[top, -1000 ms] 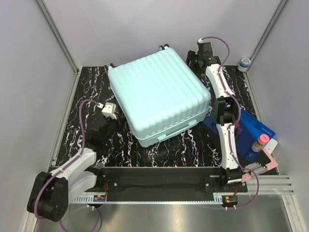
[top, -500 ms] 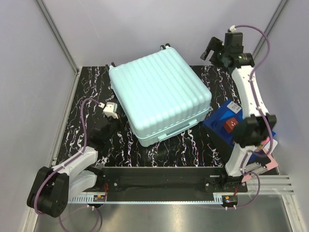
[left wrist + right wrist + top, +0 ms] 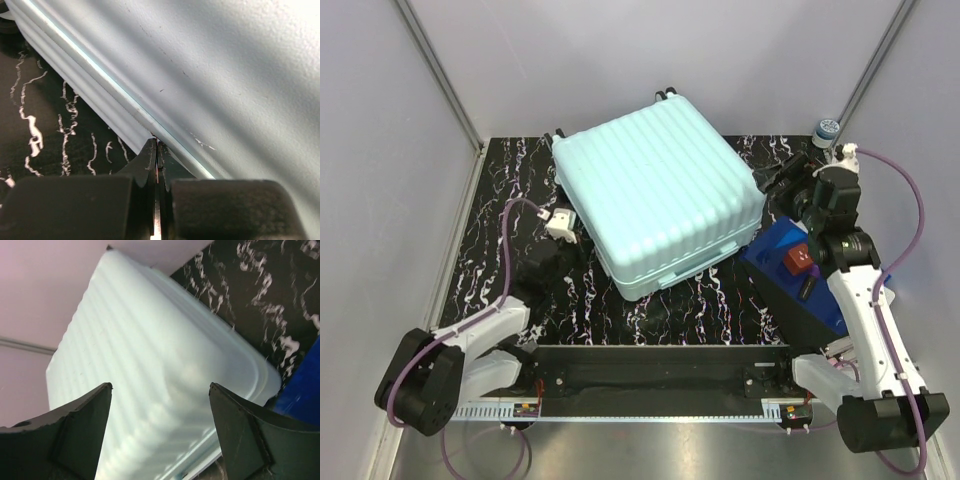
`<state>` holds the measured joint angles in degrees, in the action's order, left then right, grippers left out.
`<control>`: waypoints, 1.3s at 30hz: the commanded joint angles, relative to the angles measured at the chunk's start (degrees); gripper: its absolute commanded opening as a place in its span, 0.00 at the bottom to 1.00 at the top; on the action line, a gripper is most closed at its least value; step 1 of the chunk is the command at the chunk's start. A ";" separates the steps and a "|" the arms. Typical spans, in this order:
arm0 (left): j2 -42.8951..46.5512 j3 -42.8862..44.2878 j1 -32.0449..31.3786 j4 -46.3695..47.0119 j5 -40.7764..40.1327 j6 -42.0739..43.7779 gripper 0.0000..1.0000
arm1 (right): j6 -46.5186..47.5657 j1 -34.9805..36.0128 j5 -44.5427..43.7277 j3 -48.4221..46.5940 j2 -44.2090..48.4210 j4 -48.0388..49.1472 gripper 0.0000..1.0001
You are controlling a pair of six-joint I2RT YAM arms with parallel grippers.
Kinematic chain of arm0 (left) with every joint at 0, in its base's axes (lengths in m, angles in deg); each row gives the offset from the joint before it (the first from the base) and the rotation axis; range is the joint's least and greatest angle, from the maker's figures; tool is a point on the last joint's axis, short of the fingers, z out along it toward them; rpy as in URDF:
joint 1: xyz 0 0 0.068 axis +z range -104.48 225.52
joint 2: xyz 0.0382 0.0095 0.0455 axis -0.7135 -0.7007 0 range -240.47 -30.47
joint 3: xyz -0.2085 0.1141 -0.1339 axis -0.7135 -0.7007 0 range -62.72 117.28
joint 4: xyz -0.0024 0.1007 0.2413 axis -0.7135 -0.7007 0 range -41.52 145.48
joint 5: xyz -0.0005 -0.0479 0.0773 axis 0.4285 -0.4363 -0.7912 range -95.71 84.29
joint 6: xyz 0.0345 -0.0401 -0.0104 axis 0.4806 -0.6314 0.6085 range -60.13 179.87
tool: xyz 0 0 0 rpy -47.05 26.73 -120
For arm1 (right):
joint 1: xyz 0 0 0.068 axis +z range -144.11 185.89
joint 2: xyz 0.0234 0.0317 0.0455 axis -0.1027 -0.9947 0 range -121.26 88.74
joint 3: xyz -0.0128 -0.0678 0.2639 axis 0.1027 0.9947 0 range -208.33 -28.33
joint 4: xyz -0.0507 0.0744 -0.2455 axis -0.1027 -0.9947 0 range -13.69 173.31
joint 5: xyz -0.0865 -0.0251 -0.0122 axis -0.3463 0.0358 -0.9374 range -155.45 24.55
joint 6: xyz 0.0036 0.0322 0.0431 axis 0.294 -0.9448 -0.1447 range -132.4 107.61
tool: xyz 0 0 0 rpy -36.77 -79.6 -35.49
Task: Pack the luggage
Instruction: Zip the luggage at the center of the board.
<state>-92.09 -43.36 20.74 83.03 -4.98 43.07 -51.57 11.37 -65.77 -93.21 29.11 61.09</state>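
Note:
The luggage (image 3: 655, 190), a closed mint-green ribbed suitcase, lies flat in the middle of the black marbled table (image 3: 500, 200). My left gripper (image 3: 577, 232) is at its left side, low down. In the left wrist view the left gripper (image 3: 157, 143) is shut, its tips touching the shell's seam edge (image 3: 125, 100); nothing shows between them. My right gripper (image 3: 775, 182) hovers by the suitcase's right corner. In the right wrist view the right gripper (image 3: 160, 392) is open and empty, with the ribbed shell (image 3: 150, 355) beyond it.
A flat blue box (image 3: 790, 285) with a red item (image 3: 797, 258) on it lies right of the suitcase, under the right arm. A small jar (image 3: 827, 128) stands at the back right corner. Grey walls close in the table on three sides.
The right arm has swung from the back right corner down to the suitcase's right side. The suitcase has shifted slightly back and right, and the left gripper has followed it.

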 commanded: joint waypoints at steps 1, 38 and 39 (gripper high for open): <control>-1.83 5.16 -4.14 8.13 3.40 -1.22 0.00 | -8.63 0.06 10.24 8.53 2.15 2.62 0.83; -5.43 7.63 -6.78 8.57 3.66 -1.13 0.00 | -19.53 9.38 6.38 32.71 -3.55 15.36 0.70; -5.35 7.63 -6.86 8.57 3.66 -1.13 0.00 | -19.62 9.55 6.12 32.80 -3.90 15.88 0.70</control>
<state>-97.03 -39.56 15.61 83.14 -6.29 42.94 -69.82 19.63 -56.81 -60.49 26.24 71.34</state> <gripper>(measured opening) 0.009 0.707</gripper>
